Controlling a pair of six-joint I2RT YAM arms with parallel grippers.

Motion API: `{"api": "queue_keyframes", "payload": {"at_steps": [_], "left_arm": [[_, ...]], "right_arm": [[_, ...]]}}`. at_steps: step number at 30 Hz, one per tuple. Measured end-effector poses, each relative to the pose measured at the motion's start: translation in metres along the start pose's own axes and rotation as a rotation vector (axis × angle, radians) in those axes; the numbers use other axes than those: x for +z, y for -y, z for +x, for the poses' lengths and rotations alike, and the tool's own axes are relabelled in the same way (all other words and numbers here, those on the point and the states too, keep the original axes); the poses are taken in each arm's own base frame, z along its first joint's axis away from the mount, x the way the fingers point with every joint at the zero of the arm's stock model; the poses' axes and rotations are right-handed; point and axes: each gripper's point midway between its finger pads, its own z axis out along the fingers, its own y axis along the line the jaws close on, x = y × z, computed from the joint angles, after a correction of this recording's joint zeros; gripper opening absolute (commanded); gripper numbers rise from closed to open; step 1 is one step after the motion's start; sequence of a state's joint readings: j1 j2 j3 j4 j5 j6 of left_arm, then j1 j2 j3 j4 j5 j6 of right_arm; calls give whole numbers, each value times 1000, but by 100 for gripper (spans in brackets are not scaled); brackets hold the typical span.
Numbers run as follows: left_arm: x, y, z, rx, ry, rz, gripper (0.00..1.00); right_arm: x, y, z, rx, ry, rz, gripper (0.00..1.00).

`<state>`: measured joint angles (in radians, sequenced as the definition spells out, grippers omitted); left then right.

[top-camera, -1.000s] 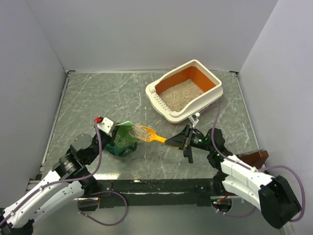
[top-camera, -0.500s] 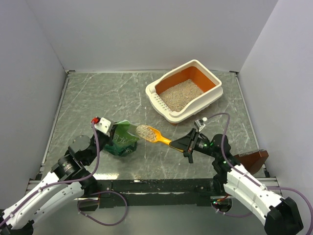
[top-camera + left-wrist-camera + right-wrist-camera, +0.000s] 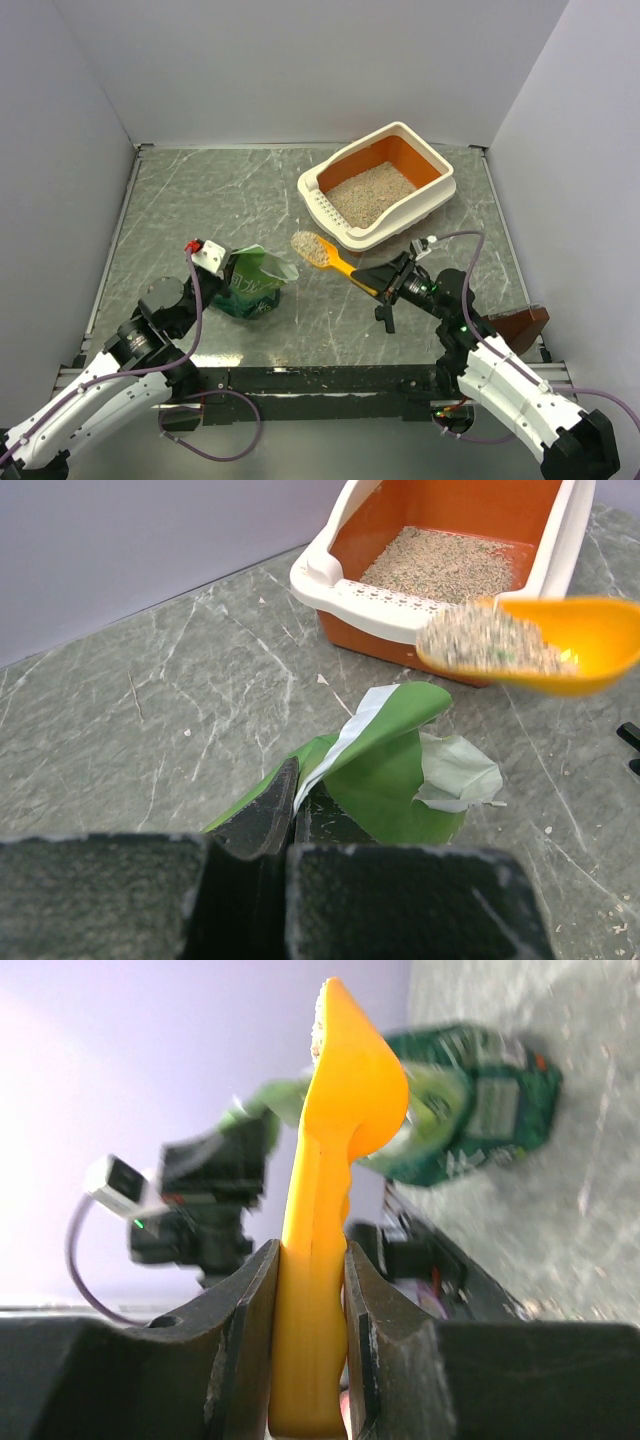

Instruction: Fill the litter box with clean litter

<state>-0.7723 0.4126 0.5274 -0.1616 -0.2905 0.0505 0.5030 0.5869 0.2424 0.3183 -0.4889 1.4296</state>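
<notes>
The litter box [image 3: 436, 190], cream outside and orange inside, stands at the back right with clean litter [image 3: 368, 193] spread over its floor; the left wrist view shows the box [image 3: 330, 578] too. My right gripper [image 3: 372, 281] is shut on the handle of a yellow-orange scoop [image 3: 335, 262], which carries a heap of litter [image 3: 308, 246] in the air just left of the box's slotted front rim. In the right wrist view the scoop [image 3: 330, 1160] stands edge-on between the fingers. My left gripper [image 3: 232, 272] is shut on the rim of the green bag [image 3: 255, 285], which stands open.
White walls close the table on three sides. A brown object [image 3: 522, 323] lies at the right edge by the right arm. Loose grains are scattered on the marble top [image 3: 200, 200] near the bag and the box.
The right gripper has carried the loaded scoop up and to the right, away from the bag's mouth and towards the litter box. The left gripper and the bag have stayed put.
</notes>
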Motion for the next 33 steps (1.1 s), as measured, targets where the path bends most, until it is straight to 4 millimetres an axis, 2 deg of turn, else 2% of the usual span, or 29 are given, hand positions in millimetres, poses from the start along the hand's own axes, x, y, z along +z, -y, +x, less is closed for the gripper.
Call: {"api": "queue_keyframes", "payload": {"at_steps": [4,8,19,23,28,30,33], "left_arm": [[0,0,0,0,1,0,0],[-1,0,-1,-1,4,0,1],[-2,0,-3,-6,13,3,1],[-3,-1,-4,-7,17,3,1],[-4,-1,-4,-8,20,2,1],[-5,-1,-4,-8,20,2,0],[-5,-1,-5,-8,21,2,0]], "right_arm": [[3,-19,-18,-2,91,-27,0],[6,-29,-38,-1,191,-38,0],[20,-13,-105,-26,467,78,0],[27,-25,-133,-105,545,141,0],[38,-53,-164,-261,604,248,0],[40,-56,-173,-317,616,303,0],[39,-44,-184,-408,615,438,0]]}}
